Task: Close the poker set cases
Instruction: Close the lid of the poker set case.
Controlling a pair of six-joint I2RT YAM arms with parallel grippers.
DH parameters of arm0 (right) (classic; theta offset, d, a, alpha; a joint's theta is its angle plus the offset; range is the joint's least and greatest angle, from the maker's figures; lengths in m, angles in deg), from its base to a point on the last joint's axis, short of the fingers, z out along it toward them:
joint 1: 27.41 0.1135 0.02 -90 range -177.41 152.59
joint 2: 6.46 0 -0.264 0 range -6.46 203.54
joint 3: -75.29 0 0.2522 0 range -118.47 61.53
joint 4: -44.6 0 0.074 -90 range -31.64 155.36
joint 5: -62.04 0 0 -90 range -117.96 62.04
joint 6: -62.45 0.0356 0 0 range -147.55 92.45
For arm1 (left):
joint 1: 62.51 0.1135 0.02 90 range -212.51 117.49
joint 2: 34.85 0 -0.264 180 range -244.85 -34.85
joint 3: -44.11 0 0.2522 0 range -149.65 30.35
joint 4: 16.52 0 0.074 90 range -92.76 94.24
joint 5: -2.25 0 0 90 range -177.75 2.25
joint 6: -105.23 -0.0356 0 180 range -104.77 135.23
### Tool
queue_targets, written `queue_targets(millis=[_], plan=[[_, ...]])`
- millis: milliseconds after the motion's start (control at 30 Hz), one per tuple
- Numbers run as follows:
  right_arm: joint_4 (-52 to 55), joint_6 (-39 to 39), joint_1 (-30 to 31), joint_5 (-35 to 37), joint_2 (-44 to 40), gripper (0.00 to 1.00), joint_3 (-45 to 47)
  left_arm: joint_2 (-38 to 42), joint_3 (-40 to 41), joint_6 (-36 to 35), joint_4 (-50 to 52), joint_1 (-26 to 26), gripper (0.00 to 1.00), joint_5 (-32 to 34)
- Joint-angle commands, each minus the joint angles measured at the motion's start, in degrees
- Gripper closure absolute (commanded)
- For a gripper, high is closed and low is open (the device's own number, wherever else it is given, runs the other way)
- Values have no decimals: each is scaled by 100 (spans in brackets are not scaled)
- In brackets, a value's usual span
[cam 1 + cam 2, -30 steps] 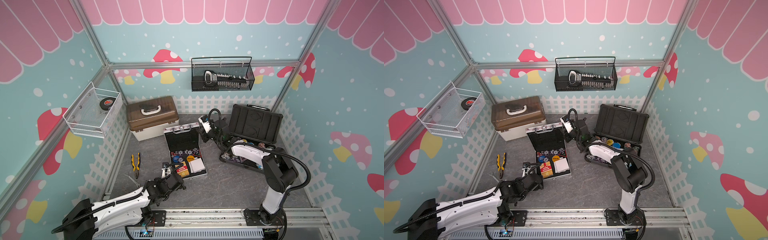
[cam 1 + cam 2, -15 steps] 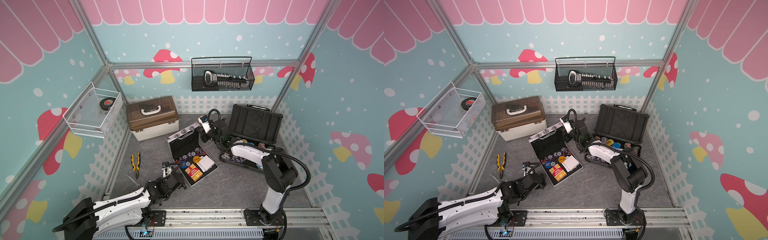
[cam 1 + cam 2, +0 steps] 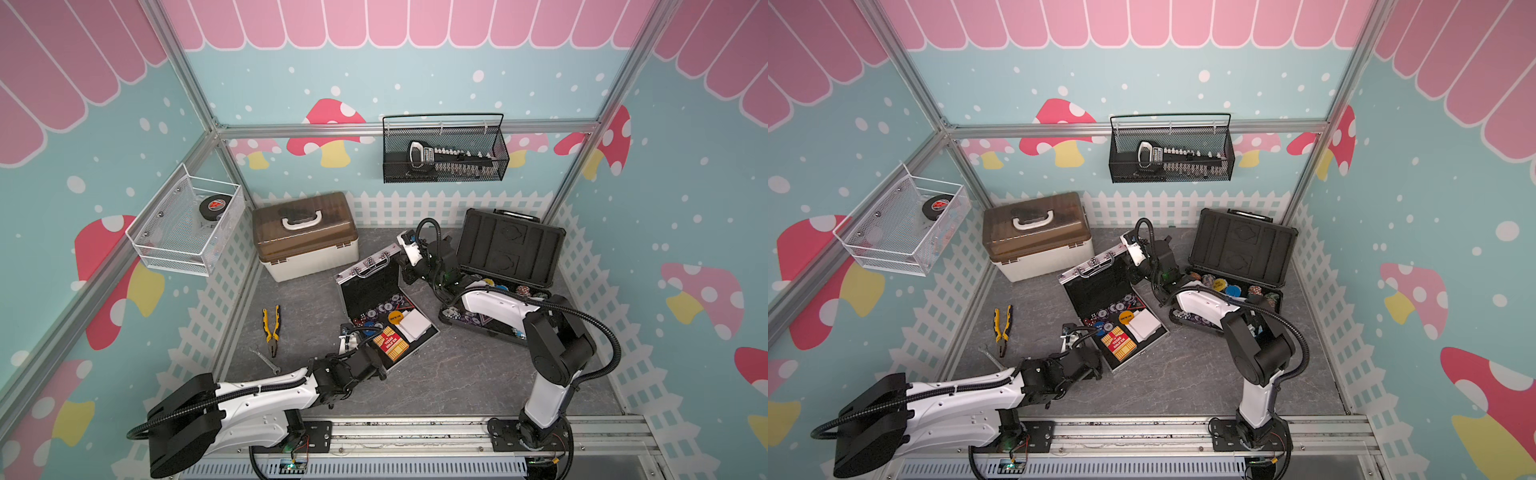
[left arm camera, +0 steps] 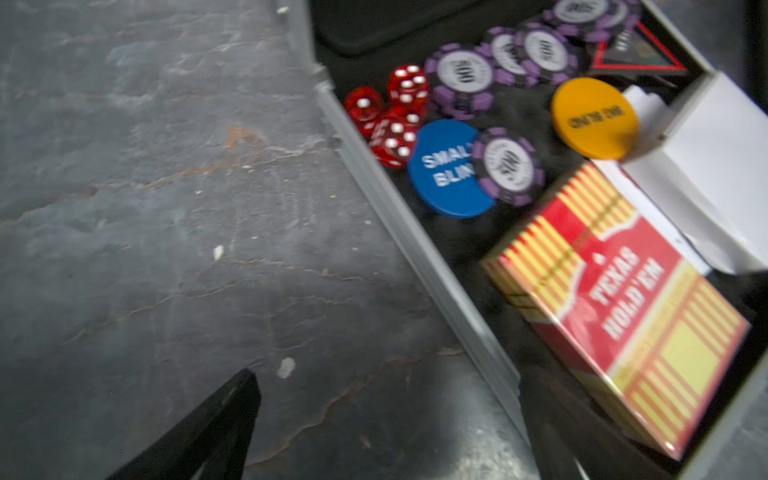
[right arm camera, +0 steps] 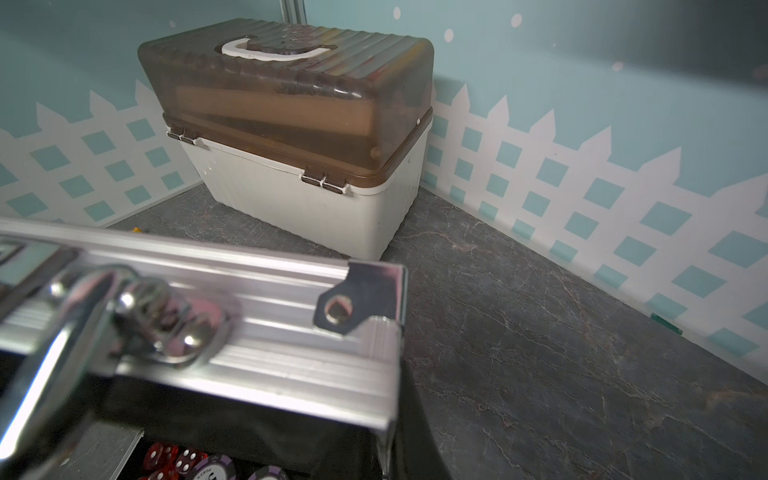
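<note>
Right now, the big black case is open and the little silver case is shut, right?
No. The silver case is open too: its lid stands up and the red card box shows inside, in both top views. The black case is open, as you said.

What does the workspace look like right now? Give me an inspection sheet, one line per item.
Surface: grey marbled mat, a few pale specks.
Job's things: small silver poker case open, lid raised, chips, dice and cards inside; large dark poker case open, lid upright.
Clutter: yellow-handled pliers, wrench, closed cream box with brown lid.
End effectors: right end effector shut on the silver case's lid corner; left end effector open, straddling its base wall.
Cables: black conduit loops along both arms, no snag seen.
Surroundings: white mesh basket holding a puck, black wire basket holding a tool, both wall-mounted.
</note>
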Motion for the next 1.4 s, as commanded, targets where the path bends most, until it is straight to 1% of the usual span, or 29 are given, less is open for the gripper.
queue_targets(millis=[0,233,367,567,700,833,1000,1200,1267,1367], plan=[[-136,-45,0,149,-89,100,50,-326,-378,-362,-195,-327,2,225],[-141,-37,0,158,-33,100,41,-847,-720,-751,-411,-844,2,189],[-138,-37,-2,159,-6,100,24,-1030,-879,-764,-355,-1100,2,182],[-138,5,-4,113,21,100,15,-1112,-1047,-824,-176,-1317,2,168],[-116,23,-1,108,34,100,15,-1123,-1030,-805,-118,-1339,2,28],[-90,14,4,114,21,100,15,-1184,-1030,-637,235,-1339,2,13],[-88,19,-2,132,20,100,15,-1269,-1004,-344,497,-1341,2,141],[-103,37,-2,116,-14,100,58,-1380,-943,63,649,-1328,2,536],[-112,51,3,97,-38,100,68,-1401,-895,144,610,-1242,1,595],[-126,53,-1,97,-74,100,109,-1420,-765,186,373,-1028,1,519]])
